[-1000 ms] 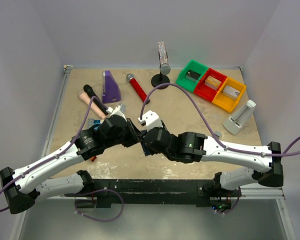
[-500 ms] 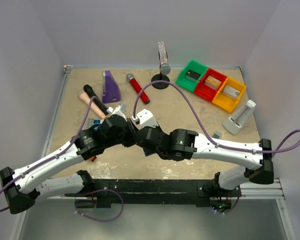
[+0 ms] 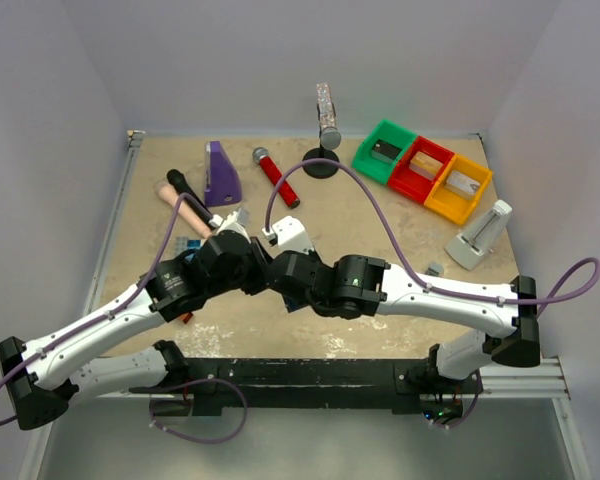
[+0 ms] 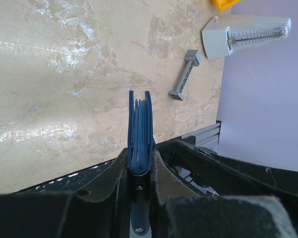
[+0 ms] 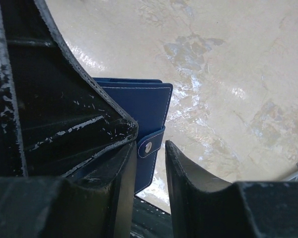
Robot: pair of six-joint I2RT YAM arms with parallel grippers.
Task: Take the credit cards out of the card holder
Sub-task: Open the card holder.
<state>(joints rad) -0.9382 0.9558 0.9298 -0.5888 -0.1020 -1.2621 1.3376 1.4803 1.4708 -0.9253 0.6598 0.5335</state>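
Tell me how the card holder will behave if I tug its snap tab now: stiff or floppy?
Probably fairly stiff: the card holder stands edge-on in the left claw without sagging. The snap tab looks thin and likely flexes first. It looks smooth, so it may slip if pulled hard.

I have the card holder (image 4: pixel 140 134) standing on edge in my left claw (image 4: pixel 140 157), over the middle of the bench (image 3: pixel 380 230). My right claw (image 5: pixel 150 148) straddles its snap tab (image 5: pixel 150 145). The bins (image 3: pixel 423 170) sit far right, and the metronome (image 3: pixel 480 235) is nearer.
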